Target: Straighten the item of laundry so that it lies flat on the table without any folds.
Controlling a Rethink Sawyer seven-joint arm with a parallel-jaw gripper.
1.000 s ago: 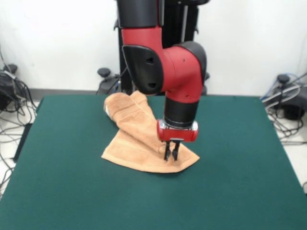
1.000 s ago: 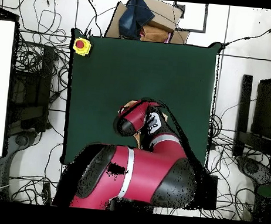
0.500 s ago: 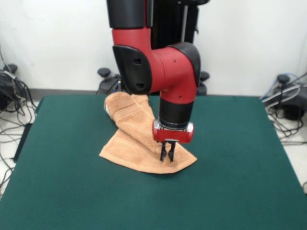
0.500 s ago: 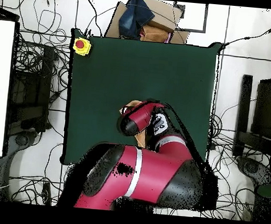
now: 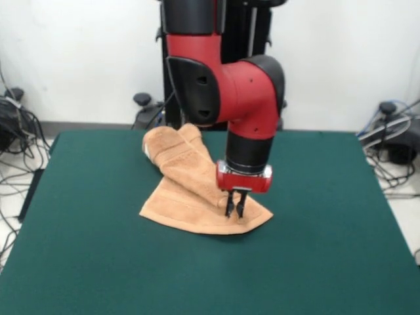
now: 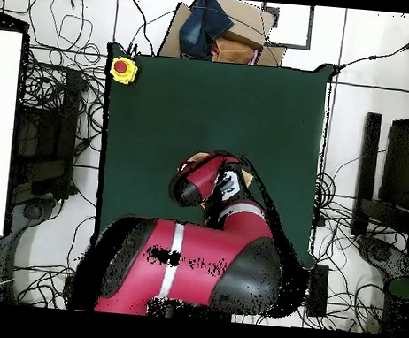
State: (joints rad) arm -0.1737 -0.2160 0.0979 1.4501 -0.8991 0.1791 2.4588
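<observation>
The towel point(image 5: 190, 184) lies crumpled on the green worktop point(image 5: 328, 249), nearer the worktop's robot-side edge than its camera-side edge in the front view. One end is bunched and rolled up close to the robot-side edge; the other end spreads out flatter toward the worktop's centre, ending in a pointed corner. A woven band stripe shows across the folded part.

The gripper point(image 5: 235, 209) points straight down over the flatter end, near that corner. The fingers point(image 5: 230, 205) are narrow, set close together, with their tips at the cloth surface; whether cloth is pinched between them cannot be told.

In the overhead view the arm point(image 6: 200, 256) covers most of the towel; only a few small tan patches show. A yellow box with a red button point(image 6: 123, 68) sits at one far corner of the worktop.
</observation>
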